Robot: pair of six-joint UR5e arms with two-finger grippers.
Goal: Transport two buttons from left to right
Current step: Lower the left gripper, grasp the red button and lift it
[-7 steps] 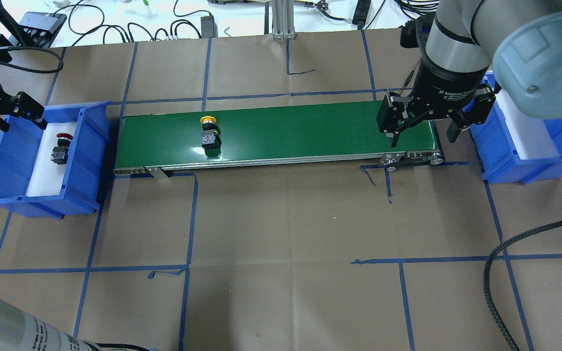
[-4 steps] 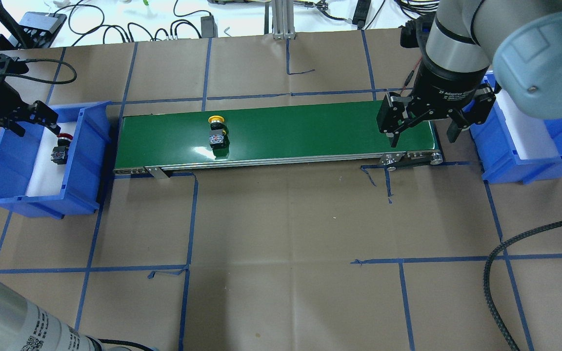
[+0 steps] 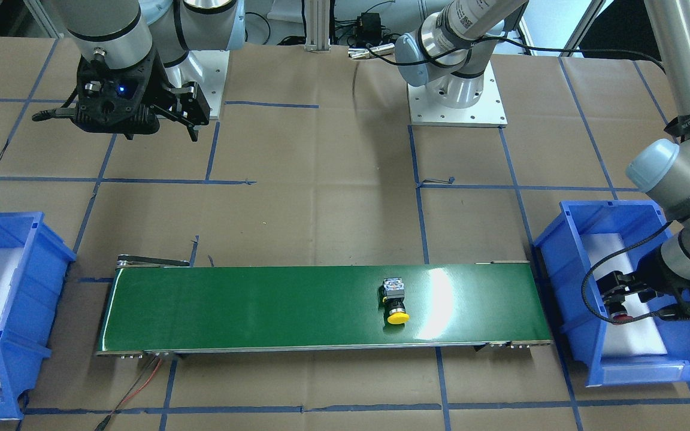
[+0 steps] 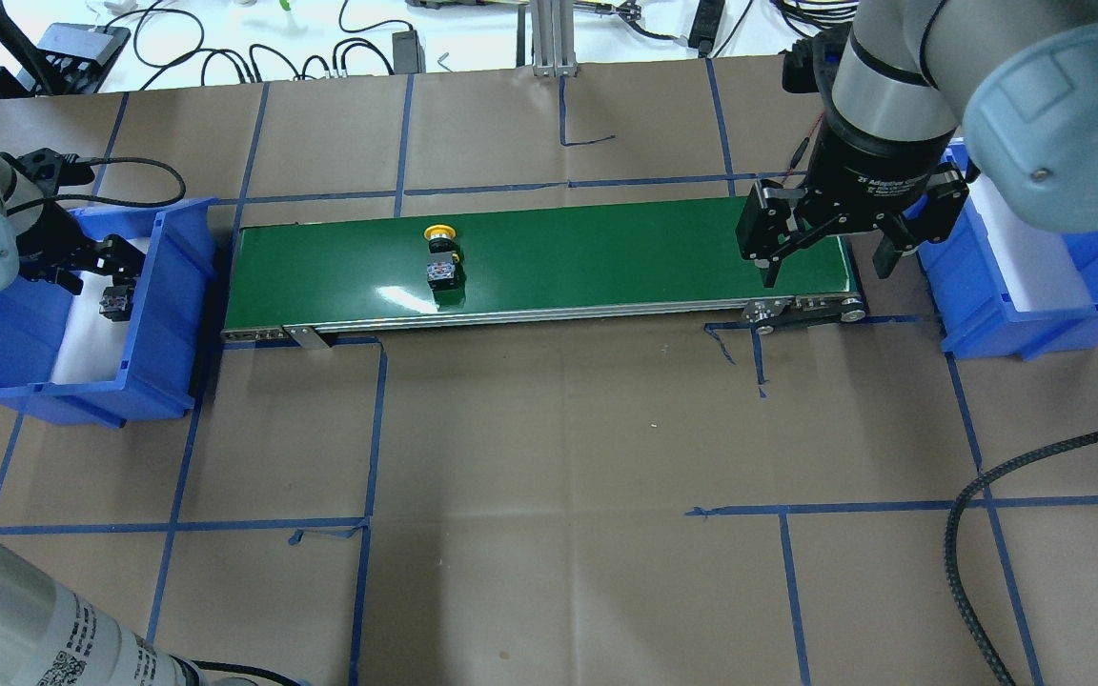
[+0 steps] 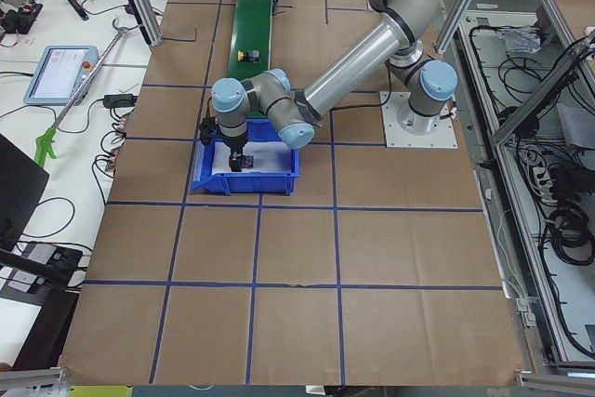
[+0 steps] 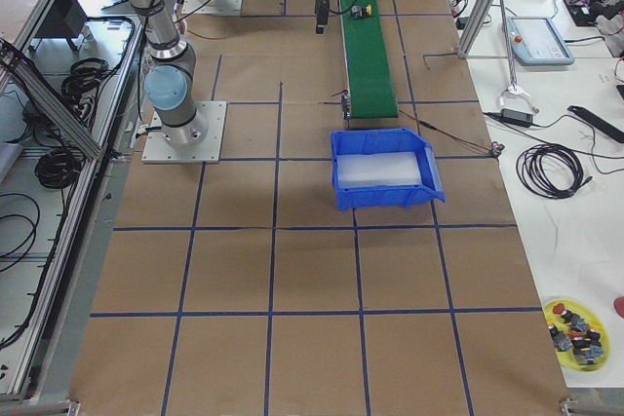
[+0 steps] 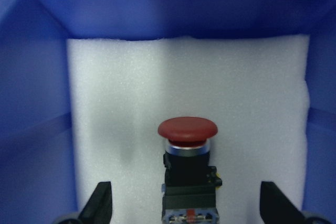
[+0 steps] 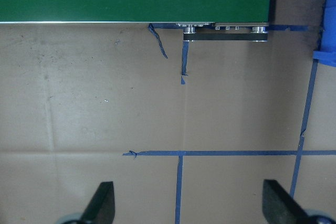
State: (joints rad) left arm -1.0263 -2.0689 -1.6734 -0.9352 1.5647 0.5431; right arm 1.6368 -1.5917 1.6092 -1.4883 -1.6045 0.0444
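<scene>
While the left claw (image 7: pixel 187 206) hangs low inside the blue bin (image 4: pixel 172 314) at the robot's left end of the bench (image 4: pixel 549 457), its two fingers (image 7: pixel 101 203) stand wide apart. One is on each side of the red-capped button (image 7: pixel 188 166), and neither touches it in the wrist view.

Red-capped button: lies on its side on the white foam pad (image 7: pixel 131 93) lining that bin. Its cap points toward the wall at the top of the wrist view, and its black switch body points back toward the camera.

Yellow-capped button (image 4: pixel 441 259): on the green conveyor belt (image 4: pixel 606 252), also on its side. From over the robot's shoulders it sits left of the belt's middle, cap toward the far edge, body toward the near edge. Well apart from both claws.

Right claw (image 4: pixel 825 272): hovers above the bare table on the robot's side of the belt, near its right end, fingers spread open. Its wrist camera looks down on brown paper (image 8: pixel 105 103) and blue tape lines (image 8: pixel 220 153) just off the belt's edge.

Second blue bin (image 4: pixel 1035 329): just beyond the belt's right end, white liner showing.
</scene>
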